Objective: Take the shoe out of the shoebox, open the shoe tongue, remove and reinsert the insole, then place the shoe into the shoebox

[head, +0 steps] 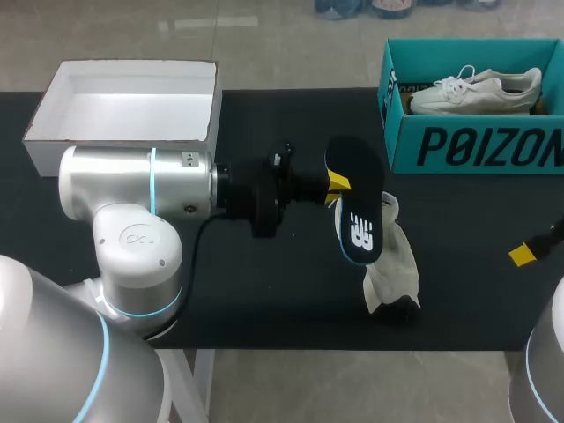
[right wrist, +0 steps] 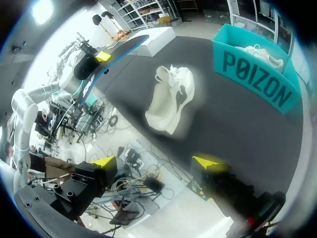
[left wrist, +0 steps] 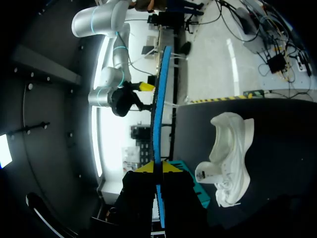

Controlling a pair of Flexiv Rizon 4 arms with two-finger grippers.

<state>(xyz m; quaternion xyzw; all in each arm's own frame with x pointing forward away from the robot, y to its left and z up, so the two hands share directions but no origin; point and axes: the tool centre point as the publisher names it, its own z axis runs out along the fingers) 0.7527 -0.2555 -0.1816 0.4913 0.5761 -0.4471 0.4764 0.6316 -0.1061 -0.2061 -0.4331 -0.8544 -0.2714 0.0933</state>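
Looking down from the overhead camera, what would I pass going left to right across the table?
White box → dark insole gripped by the left gripper → teal shoebox.

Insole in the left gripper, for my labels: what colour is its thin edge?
Bright blue along the insole, clearest in left wrist view.

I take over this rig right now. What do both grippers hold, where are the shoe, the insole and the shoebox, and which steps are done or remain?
Left gripper: shut on the insole, held above the table.
Right gripper: open, holds nothing.
Shoe: lies on the table below the insole, outside the teal shoebox. A second shoe sits inside the box.
Done: shoe out, insole removed.
Left: reinsert the insole, put the shoe back into the shoebox.
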